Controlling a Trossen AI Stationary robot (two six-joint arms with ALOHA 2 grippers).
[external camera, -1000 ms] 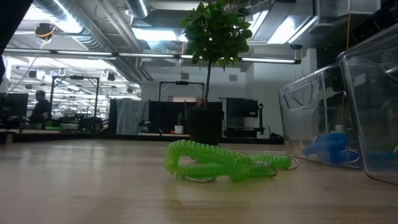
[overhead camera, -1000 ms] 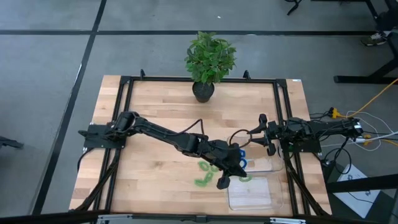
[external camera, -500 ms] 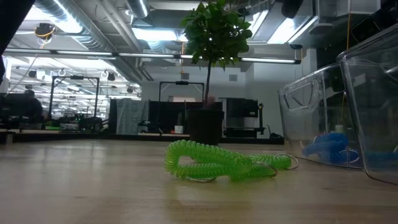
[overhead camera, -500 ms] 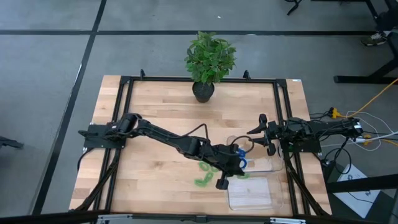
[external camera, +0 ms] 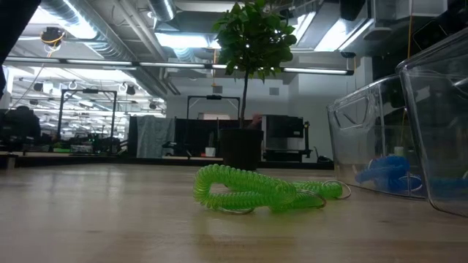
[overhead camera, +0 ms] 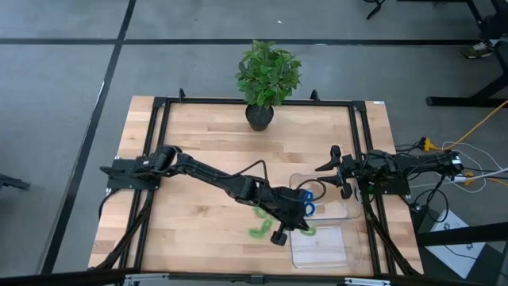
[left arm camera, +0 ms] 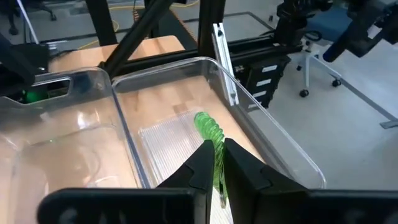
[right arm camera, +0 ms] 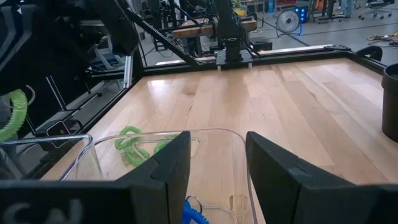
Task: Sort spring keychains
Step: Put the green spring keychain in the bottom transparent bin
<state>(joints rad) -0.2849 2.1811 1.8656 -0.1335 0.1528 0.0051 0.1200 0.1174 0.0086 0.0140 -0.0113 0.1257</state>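
Note:
My left gripper (overhead camera: 299, 224) reaches over the near clear tray (overhead camera: 327, 251), shut on a green spring keychain (left arm camera: 207, 126). That keychain hangs above the tray's ribbed floor (left arm camera: 165, 137). Other green spring keychains (overhead camera: 260, 221) lie in a loose pile on the wood left of the trays, also in the low view (external camera: 256, 191). Blue spring keychains (overhead camera: 308, 206) lie in the far clear tray (overhead camera: 333, 208). My right gripper (overhead camera: 332, 170) waits open at the table's right side, over the far tray's edge, with nothing between its fingers (right arm camera: 168, 162). My left gripper pinches the green keychain's coil (left arm camera: 217, 158) between its two fingers. The fingers slant down toward the table's right edge. The coil's free end (left arm camera: 203, 119) sticks out past the fingertips, clear of the tray floor.
A potted plant (overhead camera: 268, 75) stands at the table's far edge, in the middle. A black metal frame (overhead camera: 159, 143) runs along the table's sides. Bare wood lies left of the green pile. The trays' clear walls (external camera: 380, 139) stand tall at the right in the low view.
My left gripper has sunk a little and shifted toward the table's near edge over the near tray, rolling its wrist somewhat. The green keychain has gone with it.

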